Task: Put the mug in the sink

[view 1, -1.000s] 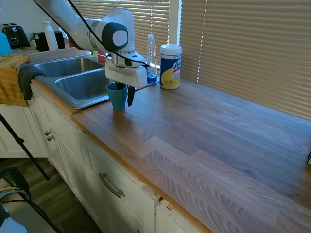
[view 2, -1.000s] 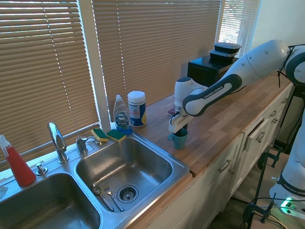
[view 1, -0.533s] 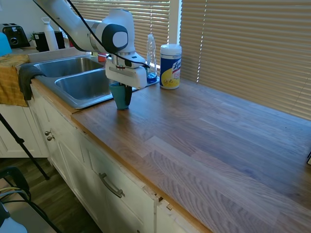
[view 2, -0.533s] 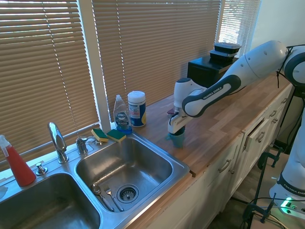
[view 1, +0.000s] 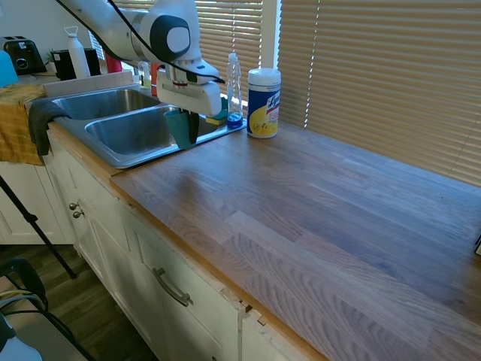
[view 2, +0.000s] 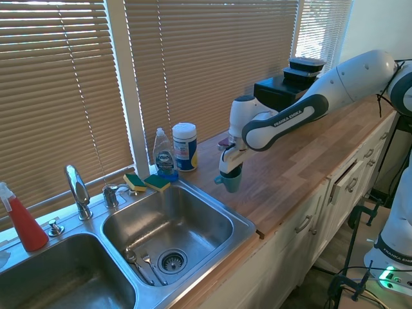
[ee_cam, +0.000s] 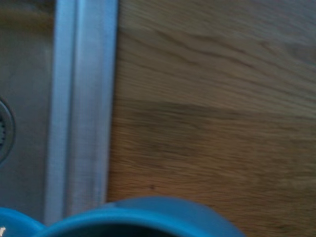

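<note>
You had the pincer (view 1: 185, 125) clenched on the teal mug (view 1: 182, 129), holding it upright in the air, clear of the wooden tabletop (view 1: 316, 203). In the first exterior view the mug hung over the right-hand rim of the sink (view 1: 128, 154), at the seam where steel met wood. The second exterior view showed the same: the mug (view 2: 232, 179) in the pincer (view 2: 230, 172) hung off the wood, beside the near right corner of the stainless basin (view 2: 193, 248), not yet inside it. In the wrist view the mug's blue rim (ee_cam: 148, 217) filled the lower edge, with the sink's steel lip (ee_cam: 84, 98) running beside bare wood (ee_cam: 217, 98).

Nearest you in the second exterior view, that basin held a few pieces of cutlery (view 2: 140, 264) next to the drain (view 2: 171, 261). A second basin (view 2: 58, 277) lay to its left. Farther back, on the sink's far ledge, stood the curved chrome faucet (view 2: 76, 190) and two green-and-yellow sponges (view 2: 147, 182), with a red spray bottle (view 2: 20, 219) at the far left. Just right of the sponges stood a dish soap bottle (view 2: 165, 156) holding blue liquid, and beside it a white wipes canister (view 2: 185, 146) with a yellow label, both against the window blinds (view 2: 212, 58). A black appliance (view 2: 283, 90) sat far down the tabletop with dark containers stacked on it.
</note>
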